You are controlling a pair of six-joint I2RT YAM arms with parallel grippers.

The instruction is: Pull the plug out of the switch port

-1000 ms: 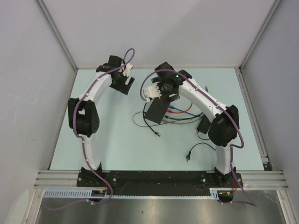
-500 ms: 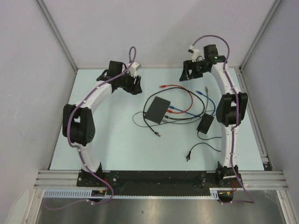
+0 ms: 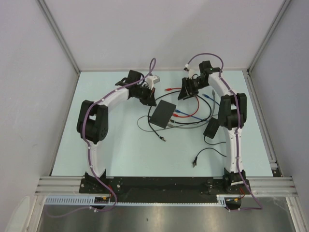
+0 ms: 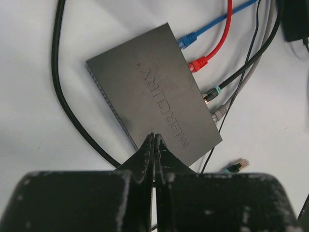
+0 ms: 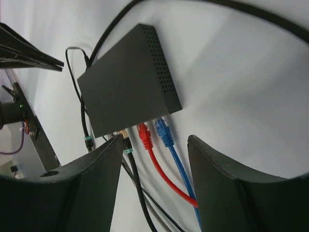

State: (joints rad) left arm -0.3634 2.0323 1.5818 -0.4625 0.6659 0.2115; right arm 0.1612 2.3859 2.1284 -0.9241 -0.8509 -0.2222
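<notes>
The switch is a flat black box lying mid-table. In the left wrist view the switch has a blue plug, a red plug, a teal-banded black plug and a grey plug along one edge. My left gripper is shut and empty, its tips over the switch's left edge. My right gripper hangs open on the port side. Its jaws frame the red plug and blue plug without touching them.
A black adapter brick on a thin lead lies to the right of the switch. Loose cable ends lie around: a red one, a blue one, and black ones. Grey walls enclose the table.
My left arm swung right to the switch and its jaws shut. My right arm moved from above the switch towards the far edge, then came down beside the ports with its jaws narrowing.
</notes>
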